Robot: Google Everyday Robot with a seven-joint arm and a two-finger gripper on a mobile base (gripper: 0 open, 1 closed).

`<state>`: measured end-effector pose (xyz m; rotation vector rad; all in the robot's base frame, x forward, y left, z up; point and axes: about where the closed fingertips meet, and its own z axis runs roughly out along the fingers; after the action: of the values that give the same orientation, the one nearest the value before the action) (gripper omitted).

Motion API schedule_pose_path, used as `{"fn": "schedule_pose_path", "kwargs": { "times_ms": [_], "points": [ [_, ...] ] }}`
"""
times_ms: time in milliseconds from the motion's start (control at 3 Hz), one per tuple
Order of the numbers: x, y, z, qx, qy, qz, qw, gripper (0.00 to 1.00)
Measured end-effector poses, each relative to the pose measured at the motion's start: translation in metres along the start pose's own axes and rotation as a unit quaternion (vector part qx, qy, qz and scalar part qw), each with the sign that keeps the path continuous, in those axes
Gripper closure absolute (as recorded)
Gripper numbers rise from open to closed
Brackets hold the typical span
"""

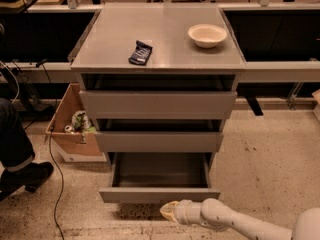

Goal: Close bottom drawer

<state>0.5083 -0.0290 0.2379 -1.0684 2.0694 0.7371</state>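
The bottom drawer point(159, 194) of the grey metal cabinet stands pulled out and looks empty, with its plain flat front facing me. My gripper point(169, 211) is low in the picture, just below and in front of that drawer front, a little right of its middle. The white arm point(235, 223) runs in from the lower right. The middle drawer point(159, 141) and the top drawer point(158, 104) above are each out a little, far less than the bottom one.
On the cabinet top lie a dark packet point(140, 52) and a white bowl point(207, 35). A cardboard box point(70, 129) with rubbish stands on the floor at the left, beside a cable and a person's leg and shoe point(20, 170). Long tables run behind.
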Motion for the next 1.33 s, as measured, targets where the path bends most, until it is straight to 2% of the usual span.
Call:
{"fn": "schedule_pose_path", "kwargs": {
  "times_ms": [667, 1000, 1333],
  "points": [
    [0.036, -0.044, 0.032, 0.033, -0.045, -0.014, 0.9984, 1.00],
    [0.038, -0.062, 0.042, 0.056, -0.066, -0.034, 0.9957, 1.00],
    [0.028, -0.078, 0.052, 0.073, -0.087, -0.057, 0.9919, 1.00]
  ]
}}
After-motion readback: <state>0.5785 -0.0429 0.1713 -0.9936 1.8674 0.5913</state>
